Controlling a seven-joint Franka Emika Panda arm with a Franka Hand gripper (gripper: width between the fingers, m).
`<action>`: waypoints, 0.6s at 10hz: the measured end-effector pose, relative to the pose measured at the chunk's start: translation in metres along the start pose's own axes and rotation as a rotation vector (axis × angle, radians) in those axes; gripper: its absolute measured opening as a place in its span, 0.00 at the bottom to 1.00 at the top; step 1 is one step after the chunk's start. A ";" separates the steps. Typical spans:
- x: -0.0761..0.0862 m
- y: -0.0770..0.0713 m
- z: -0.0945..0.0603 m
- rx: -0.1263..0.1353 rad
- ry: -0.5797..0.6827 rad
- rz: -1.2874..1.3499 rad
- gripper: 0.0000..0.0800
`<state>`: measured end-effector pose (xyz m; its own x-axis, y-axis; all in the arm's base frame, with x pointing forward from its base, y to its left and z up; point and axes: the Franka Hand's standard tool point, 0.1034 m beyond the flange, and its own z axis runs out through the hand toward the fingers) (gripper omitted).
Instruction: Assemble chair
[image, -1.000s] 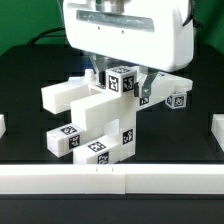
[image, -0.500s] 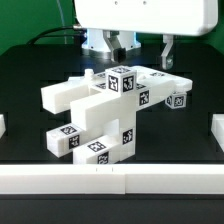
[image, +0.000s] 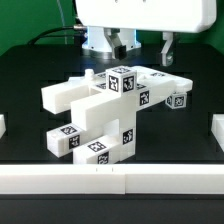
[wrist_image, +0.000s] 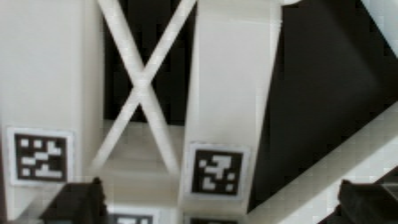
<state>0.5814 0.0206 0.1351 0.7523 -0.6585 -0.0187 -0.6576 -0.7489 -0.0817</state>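
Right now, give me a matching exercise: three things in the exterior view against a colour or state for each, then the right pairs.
Things:
1. chair
2. gripper
3. table

Colour or state:
A. black surface
B. open, above the blocks, holding nothing
C. glossy white blocks with black-and-white tags, joined together

Pairs: 1-C, 2-B, 3-A

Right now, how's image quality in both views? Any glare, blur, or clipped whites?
Exterior view: sharp, evenly lit; the chair has glossy whites but its tags read clearly, soft shadows on the black table; the arm housing at the top is near blown out. Wrist view: close-up and soft, the white bars nearly featureless, the tags slightly blurred yet legible, background black.
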 end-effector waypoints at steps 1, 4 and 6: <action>-0.018 -0.002 -0.003 0.009 -0.003 -0.046 0.81; -0.047 -0.005 -0.007 0.033 0.006 -0.078 0.81; -0.047 -0.004 -0.006 0.030 0.006 -0.083 0.81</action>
<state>0.5488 0.0543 0.1425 0.8040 -0.5946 -0.0049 -0.5912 -0.7985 -0.1130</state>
